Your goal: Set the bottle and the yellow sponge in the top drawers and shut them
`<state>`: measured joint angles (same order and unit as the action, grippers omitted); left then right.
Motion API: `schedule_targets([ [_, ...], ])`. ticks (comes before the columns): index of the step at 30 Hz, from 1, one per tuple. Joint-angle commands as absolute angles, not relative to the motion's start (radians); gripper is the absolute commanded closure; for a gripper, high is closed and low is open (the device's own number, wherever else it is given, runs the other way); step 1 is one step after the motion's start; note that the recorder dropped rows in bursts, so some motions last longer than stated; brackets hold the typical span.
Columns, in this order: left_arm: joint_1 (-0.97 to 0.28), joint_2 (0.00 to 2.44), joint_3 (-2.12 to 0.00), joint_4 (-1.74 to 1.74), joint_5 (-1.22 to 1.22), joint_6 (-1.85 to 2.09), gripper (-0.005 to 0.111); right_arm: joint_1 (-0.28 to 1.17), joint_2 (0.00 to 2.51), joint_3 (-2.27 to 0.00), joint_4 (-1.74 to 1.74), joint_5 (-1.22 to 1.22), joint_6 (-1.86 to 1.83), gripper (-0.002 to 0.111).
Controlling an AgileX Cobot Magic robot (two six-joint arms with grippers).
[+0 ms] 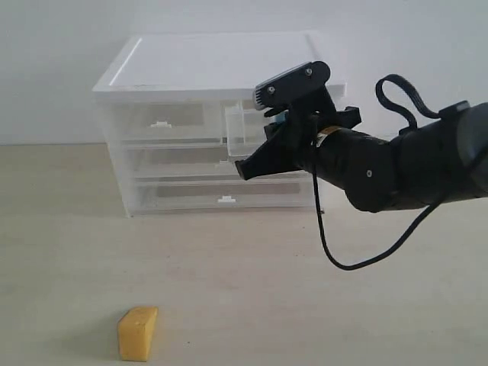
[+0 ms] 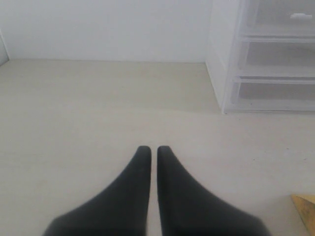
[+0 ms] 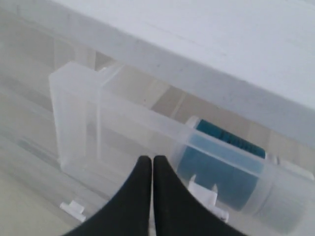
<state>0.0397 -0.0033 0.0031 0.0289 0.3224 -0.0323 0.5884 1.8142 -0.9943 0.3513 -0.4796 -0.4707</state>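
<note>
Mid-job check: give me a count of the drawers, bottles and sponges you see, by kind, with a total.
Top drawers: 2
Full-width drawers: 2
Bottle: 1
Yellow sponge: 1
Total: 6

Item: we list a cabinet [image 1: 221,65], white-roofed with translucent fronts, standing at the back of a pale table [image 1: 320,313].
Item: its top-left drawer [image 1: 160,122], pushed flush, with a white tab handle showing.
Item: its top-right drawer [image 1: 242,126], pulled partway out. We can make out the bottle inside.
Item: two full-width drawers [image 1: 225,197] beneath, both flush.
Item: the right gripper [image 1: 245,168] on a black arm reaching in from the right, fingers pressed together into one dark point just in front of the protruding drawer. We cannot tell whether it touches.
Item: a black cable [image 1: 358,259] looping below the arm.
Item: the yellow sponge [image 1: 138,333], on the table's near left, well apart from the cabinet.
</note>
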Motion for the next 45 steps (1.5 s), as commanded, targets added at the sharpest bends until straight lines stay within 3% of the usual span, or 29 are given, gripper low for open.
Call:
schedule_targets([
  [1, 0.037, 0.000, 0.000, 0.022, 0.311, -0.029, 0.102, 0.578, 1.820, -1.002, 0.371, -0.605, -0.471, 0.108],
  [8, 0.037, 0.000, 0.000, 0.022, 0.311, -0.029, 0.102, 0.578, 1.859, -1.002, 0.371, -0.732, -0.469, 0.108],
  [16, 0.037, 0.000, 0.000, 0.022, 0.311, -0.029, 0.102, 0.578, 1.860, -1.002, 0.370, -0.663, -0.469, 0.108],
  [34, 0.037, 0.000, 0.000, 0.022, 0.311, -0.029, 0.102, 0.566, 1.582, -1.000, 0.341, 0.035, -0.605, 0.108],
  [40, 0.037, 0.000, 0.000, 0.022, 0.311, -0.029, 0.102, 0.419, 1.538, -1.071, 0.341, 0.424, -0.630, 0.108],
  [45, 0.037, 0.000, 0.000, 0.022, 0.311, -0.029, 0.102, 0.280, 1.503, -1.106, 0.320, 0.566, -0.542, 0.108],
])
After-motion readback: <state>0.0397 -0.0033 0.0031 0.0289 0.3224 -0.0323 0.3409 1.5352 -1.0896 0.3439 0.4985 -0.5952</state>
